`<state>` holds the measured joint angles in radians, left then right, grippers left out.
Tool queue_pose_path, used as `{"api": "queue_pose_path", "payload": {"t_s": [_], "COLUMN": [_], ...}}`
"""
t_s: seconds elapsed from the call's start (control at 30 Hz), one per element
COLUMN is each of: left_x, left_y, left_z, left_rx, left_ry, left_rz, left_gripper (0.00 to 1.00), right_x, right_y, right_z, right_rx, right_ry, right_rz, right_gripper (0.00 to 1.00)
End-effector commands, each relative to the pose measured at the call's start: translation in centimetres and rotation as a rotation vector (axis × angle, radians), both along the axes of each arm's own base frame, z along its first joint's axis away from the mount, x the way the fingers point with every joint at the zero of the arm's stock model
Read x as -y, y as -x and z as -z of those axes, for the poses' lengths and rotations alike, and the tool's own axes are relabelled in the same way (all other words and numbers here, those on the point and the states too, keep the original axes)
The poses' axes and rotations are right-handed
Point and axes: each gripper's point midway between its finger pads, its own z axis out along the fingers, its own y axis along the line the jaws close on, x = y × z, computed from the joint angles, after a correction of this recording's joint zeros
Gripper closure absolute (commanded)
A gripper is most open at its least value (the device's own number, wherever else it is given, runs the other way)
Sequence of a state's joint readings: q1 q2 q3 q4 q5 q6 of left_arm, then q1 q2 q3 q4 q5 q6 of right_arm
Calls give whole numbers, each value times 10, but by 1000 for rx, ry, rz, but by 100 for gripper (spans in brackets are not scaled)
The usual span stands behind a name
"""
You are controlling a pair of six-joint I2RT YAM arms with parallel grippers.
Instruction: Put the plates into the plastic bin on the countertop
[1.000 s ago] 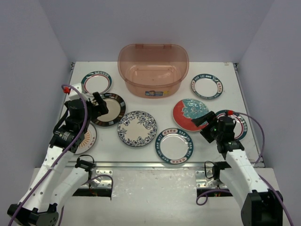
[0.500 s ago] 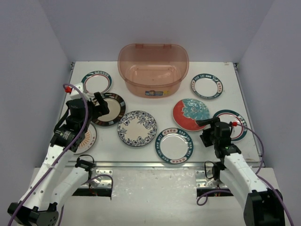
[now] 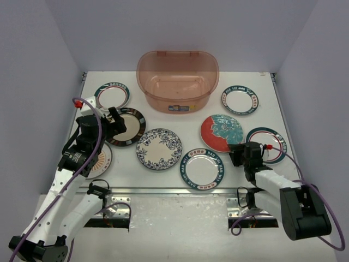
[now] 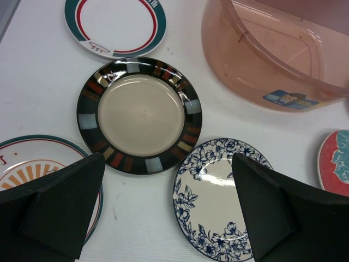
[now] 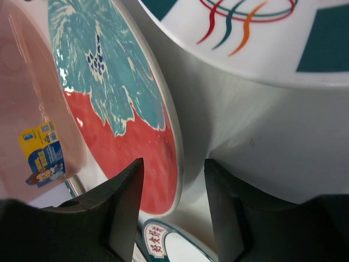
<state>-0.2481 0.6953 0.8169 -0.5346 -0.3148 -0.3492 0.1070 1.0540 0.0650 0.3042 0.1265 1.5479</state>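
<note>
Several plates lie on the white countertop (image 3: 163, 121) in front of the reddish-brown plastic bin (image 3: 177, 82), which holds nothing. My right gripper (image 3: 239, 150) is low at the near rim of the red-teal floral plate (image 3: 219, 131). In the right wrist view its fingers straddle that plate (image 5: 120, 142): one over the red face, one on the table side, gaps still showing around the rim. My left gripper (image 4: 168, 158) hangs wide open above the dark-rimmed cream plate (image 4: 139, 114) and the blue-white floral plate (image 4: 218, 191), holding nothing.
A teal-rimmed plate (image 3: 270, 143) lies right of the right gripper and a lettered plate (image 3: 202, 168) to its left. Others sit at the back left (image 3: 112, 95) and back right (image 3: 240, 99). The orange sunburst plate (image 4: 32, 164) lies under the left arm.
The right gripper dropped toward the near edge, turned, and narrowed its jaws around the red-teal plate's rim. The left arm stayed put.
</note>
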Motion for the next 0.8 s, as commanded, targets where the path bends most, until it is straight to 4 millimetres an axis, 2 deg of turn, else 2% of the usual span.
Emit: {"api": "queue_pose_path", "payload": {"t_s": [0.0,0.03,0.2,0.27,0.3,0.4,0.47,0.6,0.67,0.77], "left_x": [0,0,1,1,1,3,7,20,25,53], "left_y": [-2,-2,-2,-3,-3,-3,-3,-5,-5,-6], "left_z": [-16,-17,-16,-16,-16,-16,-18,-27,-29,-41], "left_rx": [70,71,67,66,66,67,69,84,87,103], "left_ry": [8,8,9,10,11,15,28,79,99,183], "left_rz": [-5,-6,0,0,1,10,28,80,98,226], "left_gripper": [0,0,0,0,0,0,0,0,0,0], "right_x": [19,20,12,6,3,0,3,8,10,16], "right_y": [15,19,15,11,9,3,-3,-34,-39,-41], "right_z": [25,30,35,33,30,20,6,-58,-77,-111], "right_rx": [-41,-58,-56,-30,-15,26,61,225,254,336], "right_ry": [55,63,34,11,-2,-18,0,66,94,142], "right_rz": [84,85,51,29,19,14,20,11,7,16], "right_gripper": [51,52,74,94,100,100,100,100,100,100]}}
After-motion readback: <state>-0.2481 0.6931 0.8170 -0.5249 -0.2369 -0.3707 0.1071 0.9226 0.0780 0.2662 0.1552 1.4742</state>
